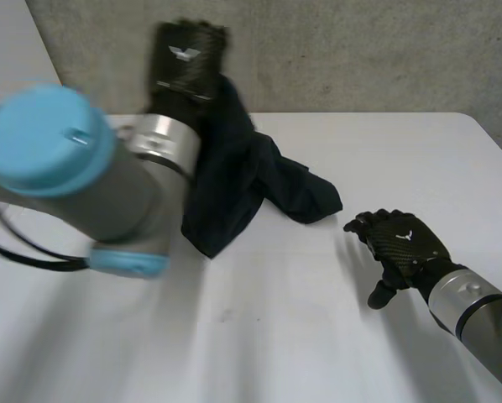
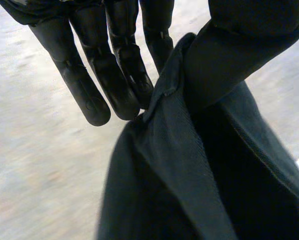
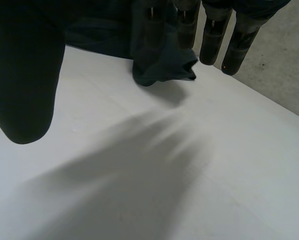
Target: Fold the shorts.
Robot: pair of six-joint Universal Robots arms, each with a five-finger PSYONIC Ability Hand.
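The dark shorts (image 1: 243,180) hang bunched from my left hand (image 1: 188,54), which is raised over the table's far left part. Their lower end trails onto the white table (image 1: 259,336) toward the middle. In the left wrist view the thumb (image 2: 239,50) pinches an edge of the shorts (image 2: 189,175) against the fingers (image 2: 114,75). My right hand (image 1: 402,248) hovers low over the table at the right, fingers straight, holding nothing. In its wrist view the fingers (image 3: 224,40) reach toward the nearest end of the shorts (image 3: 159,60), still apart from it.
My left forearm (image 1: 91,185) crosses the left of the table. A grey wall (image 1: 360,50) runs behind the table's far edge. Bare tabletop lies between the shorts and my right hand and along the near side.
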